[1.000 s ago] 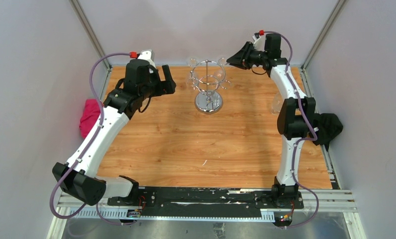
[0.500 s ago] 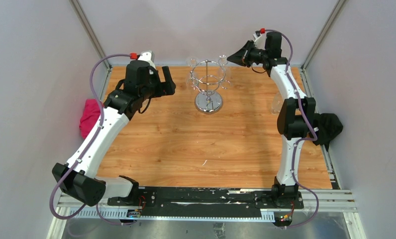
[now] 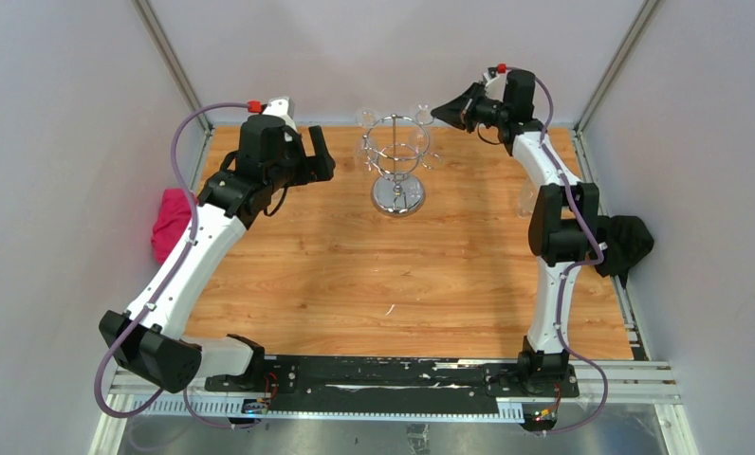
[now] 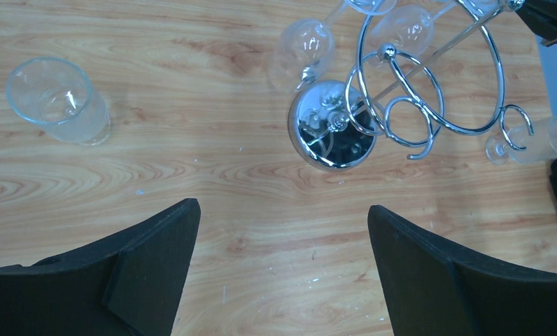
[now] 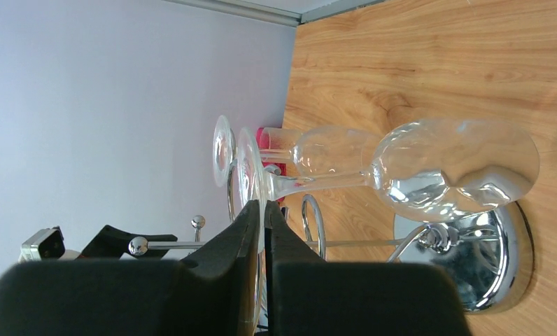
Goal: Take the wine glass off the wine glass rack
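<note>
The chrome wine glass rack point(image 3: 397, 156) stands at the back middle of the table; the left wrist view shows its ring top point(image 4: 429, 91) and round mirrored base point(image 4: 329, 133). A clear wine glass point(image 5: 457, 168) hangs from it, bowl down. My right gripper point(image 5: 264, 206) is shut on the thin rim of the glass's foot point(image 5: 246, 164). From above, that gripper point(image 3: 437, 113) sits at the rack's upper right. A second hanging glass point(image 5: 332, 150) is just behind the first. My left gripper point(image 3: 322, 152) hovers left of the rack, open point(image 4: 283, 217) and holding nothing.
A clear glass point(image 4: 57, 101) stands alone on the wood, and another point(image 4: 538, 140) is beyond the rack. A pink cloth point(image 3: 170, 223) lies off the table's left edge and a black object point(image 3: 630, 242) at the right edge. Grey walls close in behind and at both sides.
My right gripper has closed on the foot of the hanging wine glass and shifted slightly. The left arm has not moved.
</note>
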